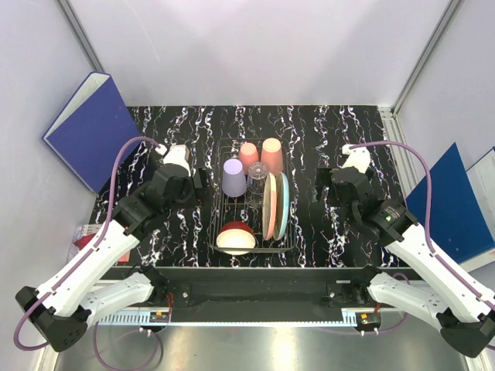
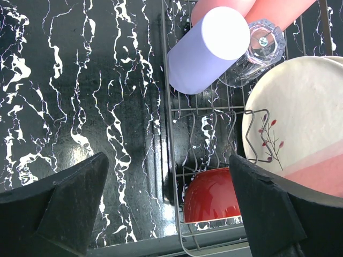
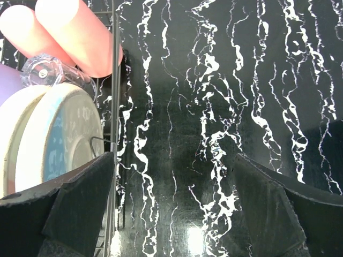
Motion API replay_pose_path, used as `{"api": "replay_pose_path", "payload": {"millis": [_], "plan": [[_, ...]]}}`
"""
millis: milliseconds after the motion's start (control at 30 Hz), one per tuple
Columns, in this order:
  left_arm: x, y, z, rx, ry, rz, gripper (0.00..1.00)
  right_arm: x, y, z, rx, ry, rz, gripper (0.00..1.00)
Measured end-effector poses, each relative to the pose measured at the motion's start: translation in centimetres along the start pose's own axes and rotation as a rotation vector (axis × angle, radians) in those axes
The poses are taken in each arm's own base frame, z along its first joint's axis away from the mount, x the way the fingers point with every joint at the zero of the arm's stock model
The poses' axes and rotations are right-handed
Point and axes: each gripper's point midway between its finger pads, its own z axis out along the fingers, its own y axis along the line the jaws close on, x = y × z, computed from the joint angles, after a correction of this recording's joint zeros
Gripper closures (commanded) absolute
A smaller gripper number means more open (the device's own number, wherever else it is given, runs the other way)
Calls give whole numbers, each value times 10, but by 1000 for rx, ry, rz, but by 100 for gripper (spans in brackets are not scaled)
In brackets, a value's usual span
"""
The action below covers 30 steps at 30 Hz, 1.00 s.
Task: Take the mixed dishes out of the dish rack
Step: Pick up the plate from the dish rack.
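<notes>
Black bench (image 1: pixel 325 131), veined in white, lies between pale walls. The left fingers (image 2: pixel 64 209) are spread wide and hold nothing, just beside the left wall of the dish rack (image 2: pixel 166 134). The right fingers (image 3: pixel 278 214) are equally wide and empty, off the rack's right side above bare bench.

Everything is in the rack. A red bowl (image 2: pixel 214 195) sits at the near end. Plates stand on edge along the right: a cream and salmon-pink one with a red-leaf sprig (image 2: pixel 300 107), and a blue-and-cream plate (image 3: pixel 64 134) outermost. At the far end a lavender cup (image 2: pixel 206 51), a clear glass (image 2: pixel 257 48) and two salmon-pink cups (image 3: pixel 80 37) are packed close together.

The crowding looks like the main risk. The glass is wedged against the lavender cup and the plates, so lifting either could tip or drag it, and smooth glass may slip in a pinch. Pulling one plate could topple its neighbour. A finger snagging the thin wire could shift or lift the light rack.

No writing or brand is legible. The plates carry only decoration, and the blue binders (image 1: pixel 93 127) look plain.
</notes>
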Motion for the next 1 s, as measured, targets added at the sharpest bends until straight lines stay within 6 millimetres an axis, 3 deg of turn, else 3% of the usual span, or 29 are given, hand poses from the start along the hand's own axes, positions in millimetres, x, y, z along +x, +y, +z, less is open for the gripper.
{"api": "replay_pose_path", "payload": {"millis": [300,533,700,833,1000], "plan": [[6,2,2,-8,14,-3,1,7,15,-2,-72,37,17,4],[14,6,4,-15,26,-4,1,15,65,-14,-189,87,-34,2],[15,6,5,-17,30,-4,1,22,95,-4,-186,125,-85,3],[15,6,4,-16,28,-5,1,35,100,6,-160,161,-107,4],[15,7,4,-15,27,-6,1,36,101,7,-157,164,-99,10]]}}
